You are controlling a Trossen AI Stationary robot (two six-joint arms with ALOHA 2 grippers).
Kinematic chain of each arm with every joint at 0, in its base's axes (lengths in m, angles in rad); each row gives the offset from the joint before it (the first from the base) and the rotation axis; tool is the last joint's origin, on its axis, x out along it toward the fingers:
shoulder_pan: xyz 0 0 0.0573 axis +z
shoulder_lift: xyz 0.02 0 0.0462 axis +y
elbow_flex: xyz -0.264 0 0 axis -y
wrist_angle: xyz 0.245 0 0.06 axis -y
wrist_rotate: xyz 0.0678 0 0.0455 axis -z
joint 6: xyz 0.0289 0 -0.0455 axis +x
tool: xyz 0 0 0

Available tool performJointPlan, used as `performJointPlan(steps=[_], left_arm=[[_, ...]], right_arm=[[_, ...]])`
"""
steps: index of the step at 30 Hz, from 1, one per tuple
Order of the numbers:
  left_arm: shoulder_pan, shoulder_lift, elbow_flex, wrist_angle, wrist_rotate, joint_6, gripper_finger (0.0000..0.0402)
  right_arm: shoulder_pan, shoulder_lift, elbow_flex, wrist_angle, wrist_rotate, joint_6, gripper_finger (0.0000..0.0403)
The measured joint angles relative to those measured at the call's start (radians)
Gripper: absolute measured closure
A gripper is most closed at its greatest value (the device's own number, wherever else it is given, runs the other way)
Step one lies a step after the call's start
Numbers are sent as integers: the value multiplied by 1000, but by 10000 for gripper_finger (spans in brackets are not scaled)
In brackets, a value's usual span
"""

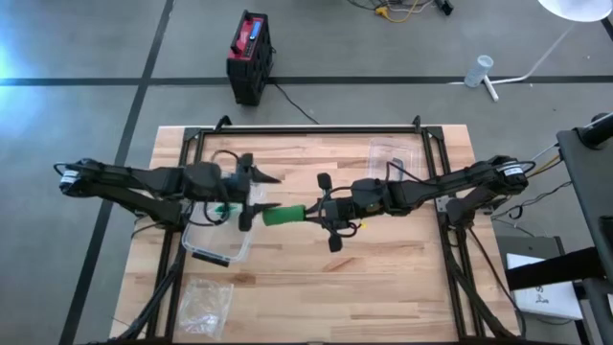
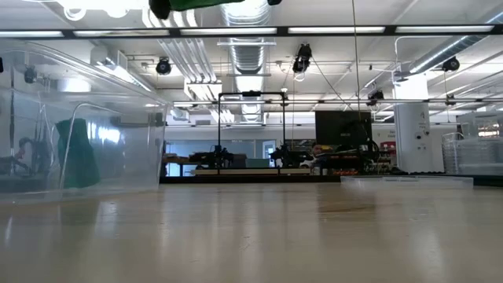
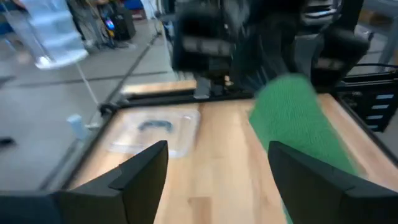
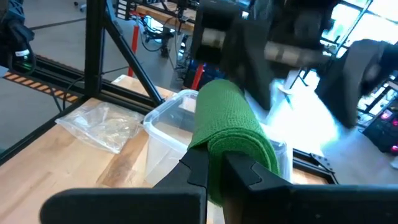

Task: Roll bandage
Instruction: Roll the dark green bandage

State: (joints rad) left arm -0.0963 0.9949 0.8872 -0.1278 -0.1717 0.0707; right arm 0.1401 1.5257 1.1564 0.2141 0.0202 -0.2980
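Note:
A green rolled bandage (image 1: 283, 214) hangs above the middle of the table, and my right gripper (image 1: 308, 212) is shut on it. The right wrist view shows the roll (image 4: 230, 118) sticking out ahead of that gripper (image 4: 214, 167). My left gripper (image 1: 269, 192) stands open just left of the roll's free end. In the left wrist view the bandage (image 3: 298, 118) lies beyond and beside one finger of this gripper (image 3: 217, 168), with nothing between the fingers. Only the roll's underside (image 2: 196, 4) shows in the low view. My right gripper pinches the roll's near end (image 4: 214, 146) between its two fingers. The fingers come about level from the table's right side and lie along the roll. The roll is lifted clear of the table and points toward my left gripper.
A clear plastic container (image 1: 215, 238) stands on the table under my left gripper, with something green showing through its wall (image 2: 76, 153). A crumpled plastic bag (image 1: 206, 302) lies near the front left. A clear lid (image 1: 393, 153) lies at the back right.

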Motion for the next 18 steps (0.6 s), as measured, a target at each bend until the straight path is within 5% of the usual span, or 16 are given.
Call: performJointPlan(steps=[6,11,18], left_arm=[[-1,-34,137,-146,-45,70,146],[-23,-26,172,-146,109,61,153],[-67,43,163,-152,132,78,140]], right_arm=[[-1,0,0,-2,4,-1,394],[-3,0,0,-8,10,0,394],[-9,-3,0,-8,86,27,394]])
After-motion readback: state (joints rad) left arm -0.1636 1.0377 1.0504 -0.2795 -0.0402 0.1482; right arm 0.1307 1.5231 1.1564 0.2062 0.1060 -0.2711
